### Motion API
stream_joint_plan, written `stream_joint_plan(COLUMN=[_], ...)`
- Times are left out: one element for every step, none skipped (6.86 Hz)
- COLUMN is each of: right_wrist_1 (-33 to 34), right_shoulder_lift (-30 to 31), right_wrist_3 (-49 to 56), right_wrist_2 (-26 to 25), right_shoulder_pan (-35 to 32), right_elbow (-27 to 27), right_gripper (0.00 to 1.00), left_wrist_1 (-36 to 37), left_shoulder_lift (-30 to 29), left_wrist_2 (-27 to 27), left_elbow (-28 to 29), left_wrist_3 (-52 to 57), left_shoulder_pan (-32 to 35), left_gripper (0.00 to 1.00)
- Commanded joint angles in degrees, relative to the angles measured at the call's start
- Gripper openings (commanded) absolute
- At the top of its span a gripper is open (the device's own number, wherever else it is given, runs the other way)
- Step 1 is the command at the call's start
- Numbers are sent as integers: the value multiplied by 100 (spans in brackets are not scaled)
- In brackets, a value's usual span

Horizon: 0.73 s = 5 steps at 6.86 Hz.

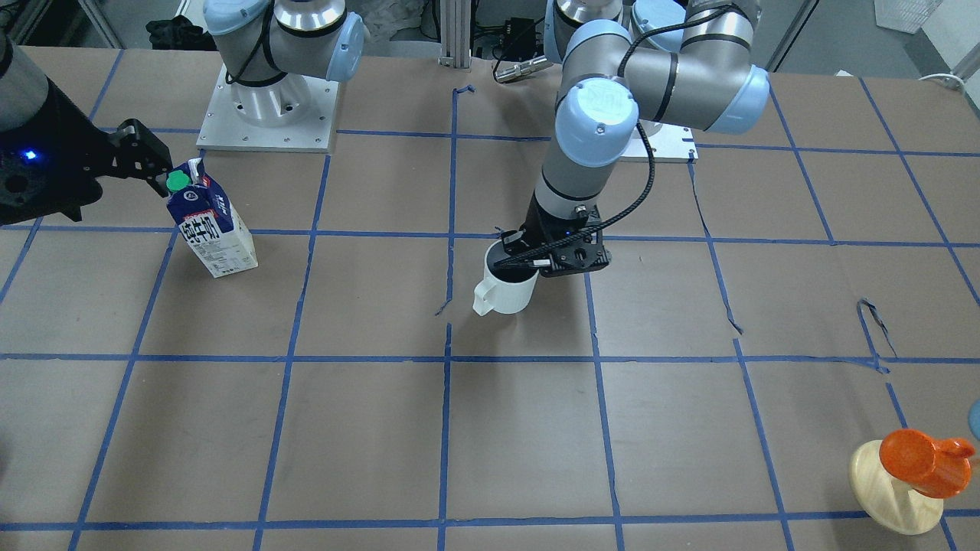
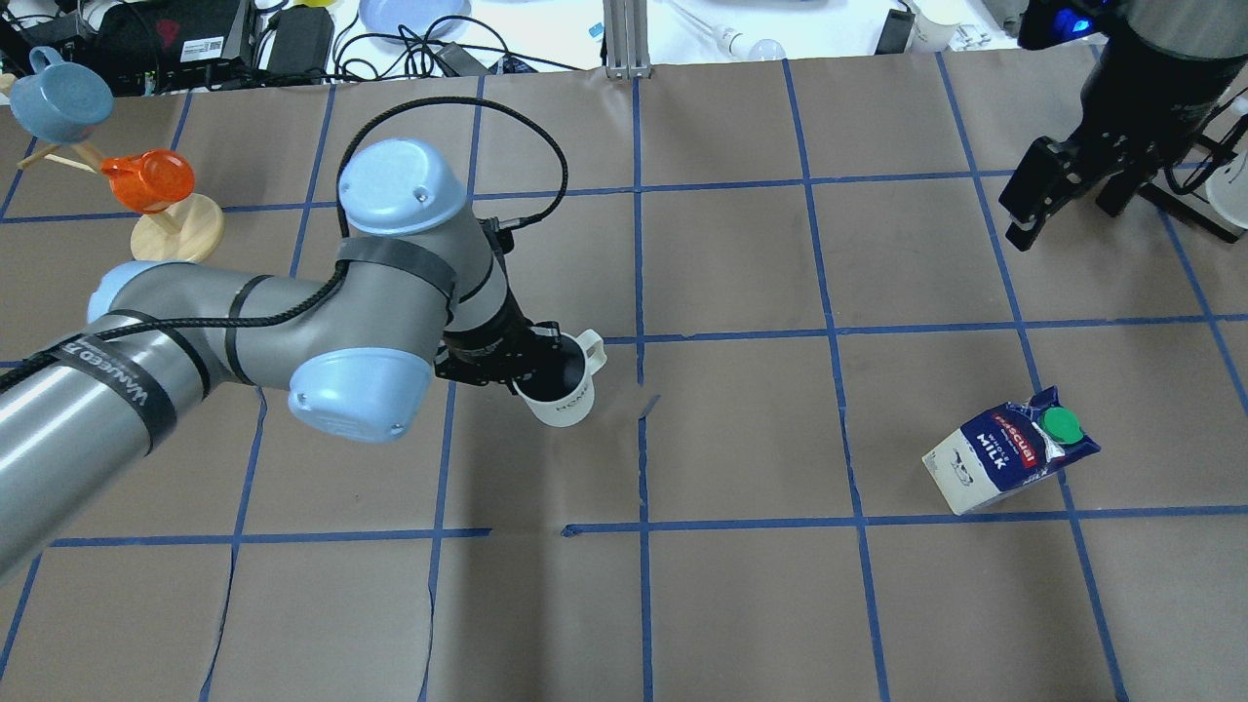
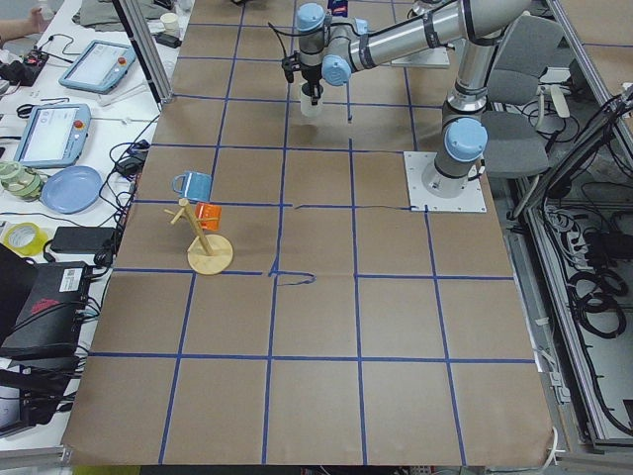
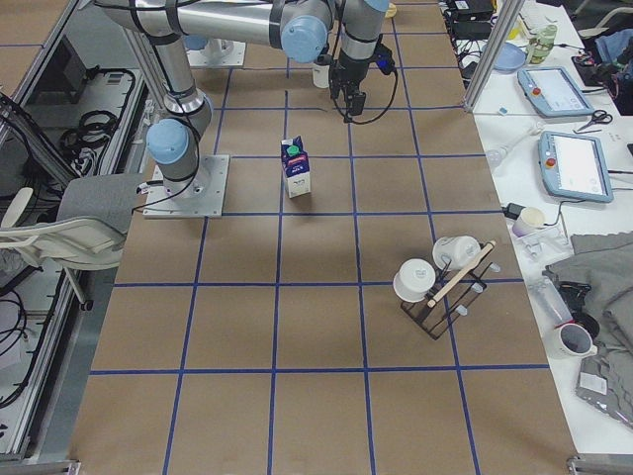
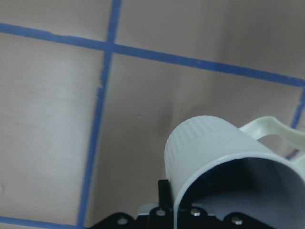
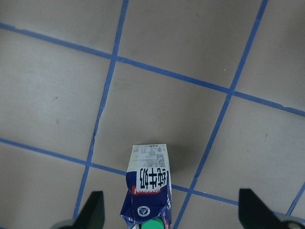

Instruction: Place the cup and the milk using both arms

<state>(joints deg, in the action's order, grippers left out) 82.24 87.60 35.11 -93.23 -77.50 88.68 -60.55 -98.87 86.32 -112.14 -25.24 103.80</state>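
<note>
The white cup (image 1: pixel 505 287) is at the table's middle, handle toward the operators' side; it also shows in the overhead view (image 2: pixel 563 387) and the left wrist view (image 5: pixel 214 157). My left gripper (image 1: pixel 528 256) is shut on the cup's rim, one finger inside. I cannot tell whether the cup rests on the table or hangs just above it. The milk (image 1: pixel 210 226) stands upright on the table's right side (image 2: pixel 1009 453). My right gripper (image 2: pixel 1024 210) is open and empty, high above the milk. In the right wrist view the carton (image 6: pixel 150 179) lies below, between the two fingers (image 6: pixel 93 210).
A wooden stand with an orange cup (image 1: pixel 915 474) and a blue cup (image 2: pixel 68 97) is at the far left of the table. A rack with white cups (image 4: pixel 440 277) stands on the right end. The arm bases (image 1: pixel 268 99) are at the robot's edge.
</note>
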Motion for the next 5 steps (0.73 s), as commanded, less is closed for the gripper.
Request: stream_joint_plan(right_wrist_1=[-23, -15, -15, 3, 12], right_shoulder_lift=[291, 423, 494, 504, 504], right_wrist_3=[382, 434, 444, 435, 435], right_wrist_2=[-316, -588, -599, -591, -582], right_shoulder_pan=[7, 7, 51, 103, 174], right_elbow=[700, 1095, 1343, 1502, 1677], right_gripper=[98, 98, 96, 95, 95], left_wrist_1=[412, 473, 483, 492, 518], left_shoulder_lift=[-351, -439, -492, -493, -476], left_wrist_2=[52, 52, 87, 70, 78], left_elbow=[-53, -62, -79, -71, -62], left_wrist_3=[-647, -936, -992, -983, -914], left_shoulder_pan=[596, 815, 913, 931, 931], left_gripper=[0, 1, 5, 10, 58])
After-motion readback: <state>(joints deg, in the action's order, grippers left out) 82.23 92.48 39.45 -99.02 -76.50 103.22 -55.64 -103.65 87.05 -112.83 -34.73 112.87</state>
